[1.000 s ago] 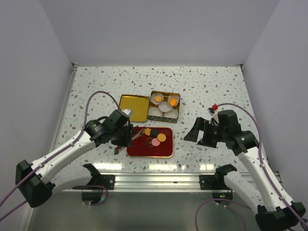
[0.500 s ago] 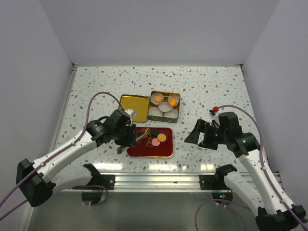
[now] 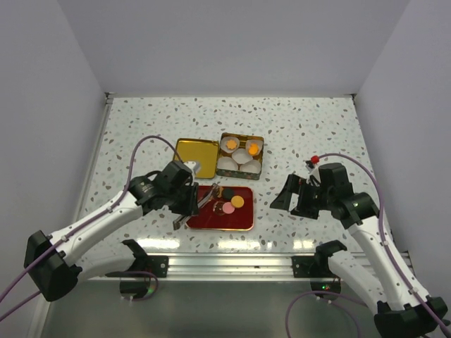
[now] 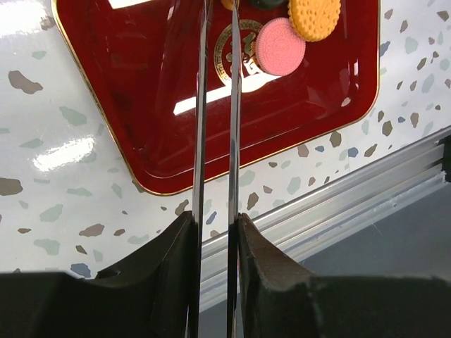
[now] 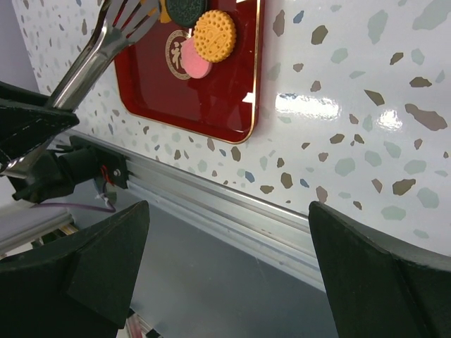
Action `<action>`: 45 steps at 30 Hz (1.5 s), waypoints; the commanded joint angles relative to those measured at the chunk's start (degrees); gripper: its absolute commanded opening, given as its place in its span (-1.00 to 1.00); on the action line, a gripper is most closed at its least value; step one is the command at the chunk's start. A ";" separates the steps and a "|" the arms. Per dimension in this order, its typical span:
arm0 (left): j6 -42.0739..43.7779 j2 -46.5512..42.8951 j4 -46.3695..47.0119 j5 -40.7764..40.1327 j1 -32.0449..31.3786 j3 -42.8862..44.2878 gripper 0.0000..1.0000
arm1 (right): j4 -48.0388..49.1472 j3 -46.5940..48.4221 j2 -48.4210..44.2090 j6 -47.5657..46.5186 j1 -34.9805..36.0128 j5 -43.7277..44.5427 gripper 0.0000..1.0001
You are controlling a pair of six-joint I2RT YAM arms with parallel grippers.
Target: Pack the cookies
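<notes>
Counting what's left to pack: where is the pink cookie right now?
Top view: the pink cookie lies on the red tray, near its centre, just left of the orange cookie.

The left arm [image 3: 106, 215] stretches from its base at the near left corner diagonally inward, with the wrist tipped down toward the surface. The left jaws are squeezed against the two blades of a pair of tongs [image 4: 200, 141] that jut out ahead. The right arm [image 3: 373, 239] rises from the near right corner, its wrist turned leftward. The right jaws are spread wide apart above the surface.
</notes>
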 commanded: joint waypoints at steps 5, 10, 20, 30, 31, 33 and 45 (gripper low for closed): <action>2.43 1.78 -5.59 -8.00 -0.28 14.85 -0.62 | -0.15 1.06 0.48 -0.30 0.06 1.07 0.98; 5.51 5.38 -7.53 -10.73 -0.19 23.29 -0.60 | 0.02 1.41 1.36 -1.00 0.06 1.16 0.98; 8.68 16.88 -1.73 -10.65 -0.10 31.13 -0.57 | -0.15 4.22 4.70 -3.73 0.06 2.74 0.97; 9.03 26.74 6.61 -8.36 -0.02 32.81 -0.58 | -3.40 7.91 6.63 -9.00 0.15 7.14 0.97; 8.94 27.18 7.32 -8.01 0.07 32.89 -0.58 | -3.41 8.00 7.07 -9.18 0.15 7.31 0.97; 8.77 28.94 8.46 -7.83 0.25 33.33 -0.57 | -3.41 8.18 7.42 -9.62 0.15 7.31 0.98; 7.89 34.04 10.14 -7.92 0.34 34.91 -0.06 | -3.23 8.00 8.13 -9.80 0.06 7.23 0.97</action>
